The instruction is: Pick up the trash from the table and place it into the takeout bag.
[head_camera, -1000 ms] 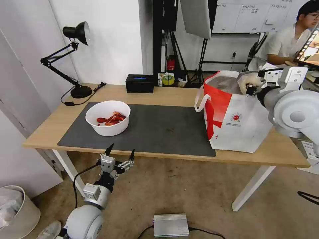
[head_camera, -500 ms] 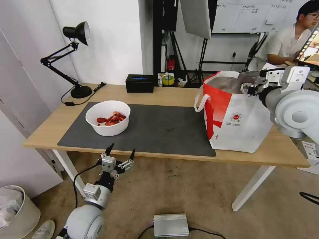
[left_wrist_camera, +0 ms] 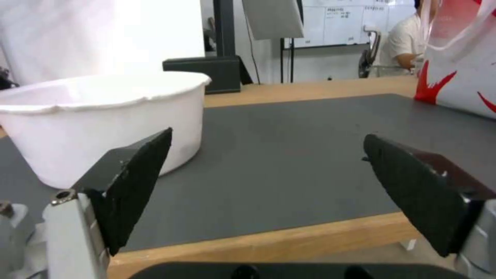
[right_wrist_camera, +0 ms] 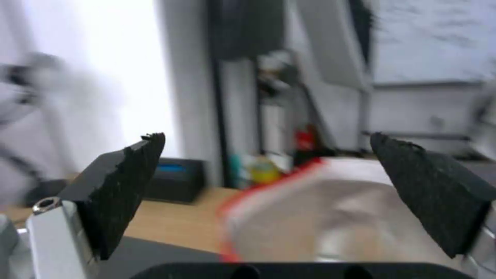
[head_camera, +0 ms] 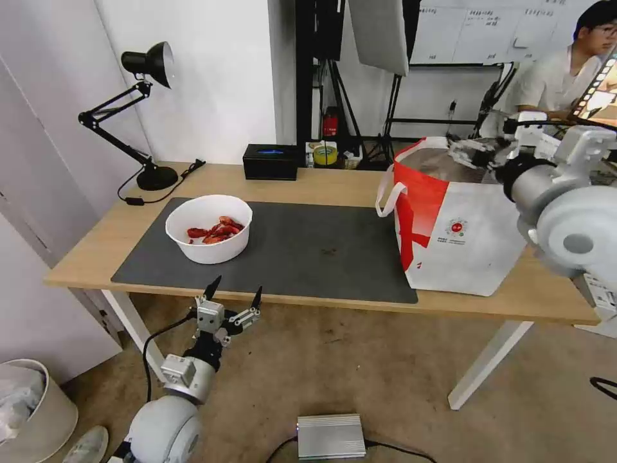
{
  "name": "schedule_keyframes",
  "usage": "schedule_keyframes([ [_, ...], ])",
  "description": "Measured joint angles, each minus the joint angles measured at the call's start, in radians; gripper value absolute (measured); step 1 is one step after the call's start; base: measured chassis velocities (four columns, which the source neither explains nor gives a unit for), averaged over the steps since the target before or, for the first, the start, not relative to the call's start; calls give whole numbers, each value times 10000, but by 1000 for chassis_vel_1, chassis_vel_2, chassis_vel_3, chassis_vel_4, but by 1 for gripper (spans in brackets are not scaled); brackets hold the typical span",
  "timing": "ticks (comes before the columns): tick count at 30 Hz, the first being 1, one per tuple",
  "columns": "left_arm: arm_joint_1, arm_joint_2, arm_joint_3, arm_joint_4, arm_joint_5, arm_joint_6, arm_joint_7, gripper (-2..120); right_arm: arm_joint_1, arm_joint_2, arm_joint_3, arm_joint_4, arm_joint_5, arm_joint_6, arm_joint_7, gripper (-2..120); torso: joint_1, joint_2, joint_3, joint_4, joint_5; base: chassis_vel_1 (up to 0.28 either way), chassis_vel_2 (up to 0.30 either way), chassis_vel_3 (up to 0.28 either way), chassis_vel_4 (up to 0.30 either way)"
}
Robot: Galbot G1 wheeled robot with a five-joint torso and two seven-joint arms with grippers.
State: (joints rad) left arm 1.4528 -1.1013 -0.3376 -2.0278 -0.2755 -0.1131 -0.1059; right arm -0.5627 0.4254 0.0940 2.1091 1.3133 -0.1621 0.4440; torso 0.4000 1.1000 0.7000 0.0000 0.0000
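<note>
since a second ago our right gripper (head_camera: 468, 149) dropped its wad into the takeout bag (head_camera: 456, 238) at the surface's right edge, jaws now open. left gripper (head_camera: 232, 294) idles open; the bowl (head_camera: 208, 228), left, likely comes next.

head cam looks down from above at the whole table (head_camera: 334, 183), left wrist cam sits low at its front edge, right wrist cam hovers close over the takeout bag (right_wrist_camera: 331, 209), also visible from the head.

You've got white/grey rounded arm joints w/ silver wrist blocks, a black cable on the left arm (head_camera: 168, 386), and black textured wedge fingertips (left_wrist_camera: 135, 182).
</note>
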Motion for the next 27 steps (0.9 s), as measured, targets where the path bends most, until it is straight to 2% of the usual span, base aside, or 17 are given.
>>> schedule_keyframes([
  [1,19,3,-54,-23,65,-50,0,100,-235,-64,81,118,-31,194,-430,100,0,0,0,-2,1,0,0,0,0],
  [2,19,3,-54,-23,65,-50,0,100,-235,-64,81,118,-31,194,-430,100,0,0,0,-2,1,0,0,0,0],
  [4,195,-32,-255,-165,137,-128,1,100,-508,-149,50,327,-139,672,-1463,100,0,0,-1,-2,-1,0,0,0,0],
  [11,477,-265,-540,-335,334,-273,2,100,-1211,46,-414,612,-992,1504,-2833,100,0,1,0,1,1,0,0,0,0],
  [20,573,-367,-731,-407,448,-319,1,100,-3505,575,-138,572,-2777,2146,-3128,100,-1,0,-1,-1,1,0,0,0,0],
  [27,532,-325,-766,-380,438,-319,1,100,-4687,955,-64,495,-3493,2402,-3068,100,-1,0,-1,0,-2,0,0,0,0],
])
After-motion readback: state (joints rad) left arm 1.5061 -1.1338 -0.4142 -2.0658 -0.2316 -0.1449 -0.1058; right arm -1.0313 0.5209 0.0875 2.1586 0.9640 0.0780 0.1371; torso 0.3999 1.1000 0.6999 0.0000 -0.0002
